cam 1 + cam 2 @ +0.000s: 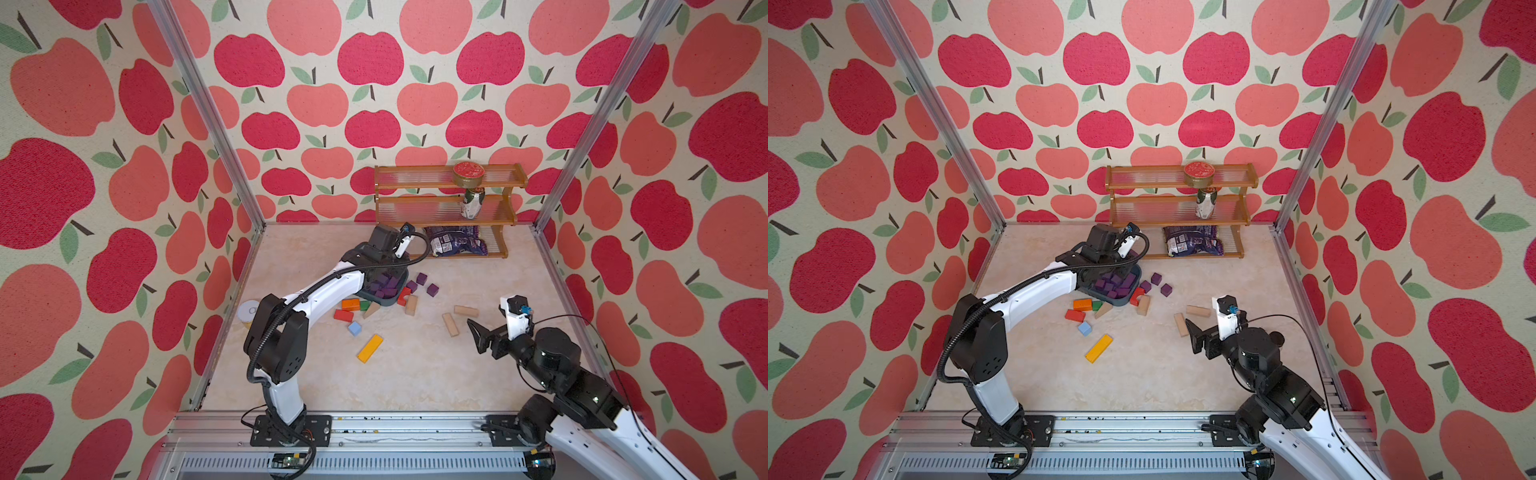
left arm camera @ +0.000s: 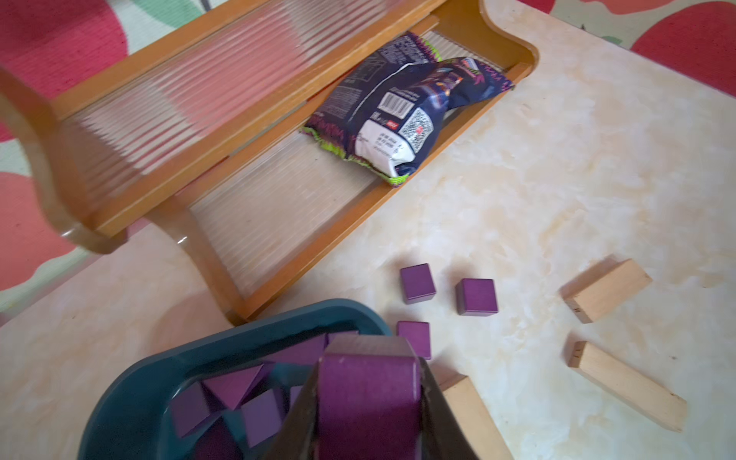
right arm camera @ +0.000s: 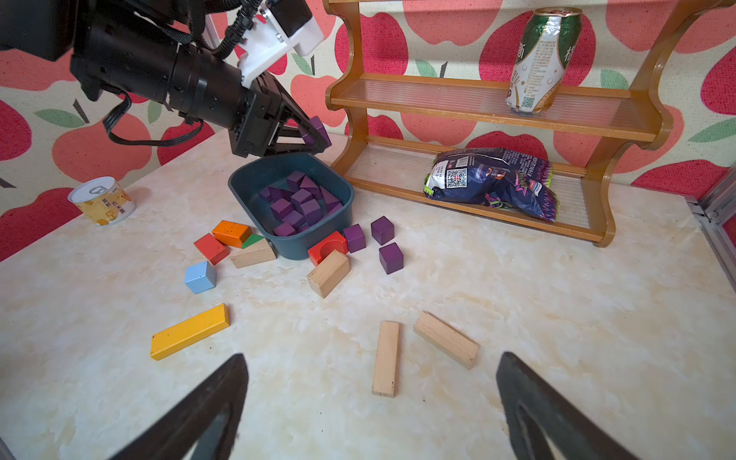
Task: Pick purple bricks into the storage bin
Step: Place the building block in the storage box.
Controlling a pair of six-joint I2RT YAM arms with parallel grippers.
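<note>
Ana: Apple wallpaper [image 3: 438,40] all round, and a pale table [image 3: 517,298]. Where are the purple bricks [image 3: 296,201]?
Tom: Most lie heaped in the storage bin [image 3: 302,245], near the wooden rack [image 3: 478,119]. Three cubes [image 3: 390,257] sit on the table just beside the bin.
Ana: And the left gripper [image 3: 316,135]?
Tom: Pinching one purple brick [image 2: 368,392], up above the bin. I think it is ready to drop.
Ana: The right gripper [image 3: 372,358]?
Tom: Spread wide, holding nothing, high over two tan blocks [image 3: 446,344].
Ana: How will the cubes handle?
Tom: Light and hard, I guess. The paint looks smooth, so maybe a bit slippy. Pinch two flat sides, square on, not the corners. One cube sits just beside the red block [image 3: 326,249] — go gently there.
</note>
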